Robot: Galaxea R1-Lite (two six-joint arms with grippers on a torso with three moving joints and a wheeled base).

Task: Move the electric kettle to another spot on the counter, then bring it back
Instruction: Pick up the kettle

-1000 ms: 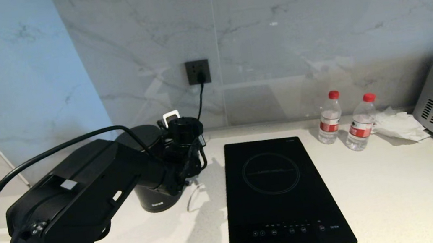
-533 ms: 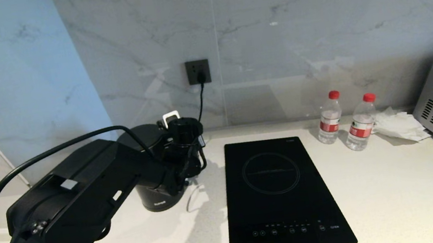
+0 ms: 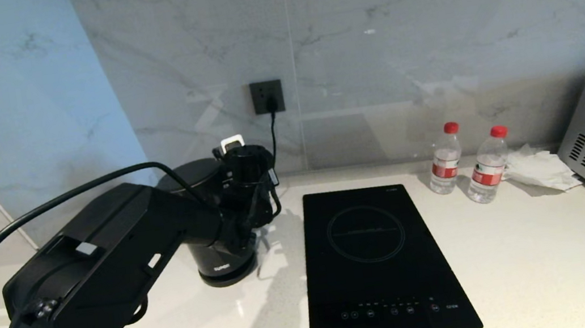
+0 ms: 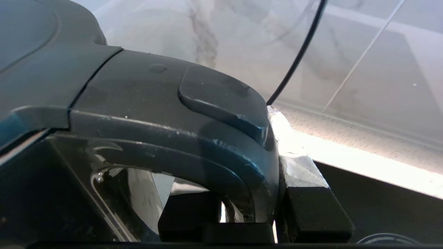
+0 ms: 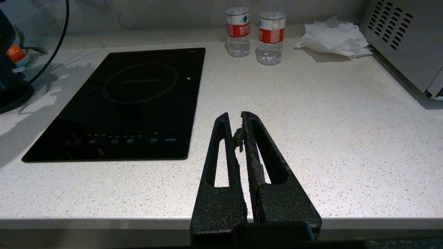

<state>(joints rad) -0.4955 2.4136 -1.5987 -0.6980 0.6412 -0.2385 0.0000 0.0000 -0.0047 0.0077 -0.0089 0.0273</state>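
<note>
I have the left gripper clamped on the looped handle of the electric kettle, one finger inside the loop and one outside, at the 9 o'clock side of the hob. The kettle appears raised just clear of its round base on the counter. I judge the outbound carry, set-down and return outstanding; the right gripper rests closed, empty, at 5 o'clock.
</note>
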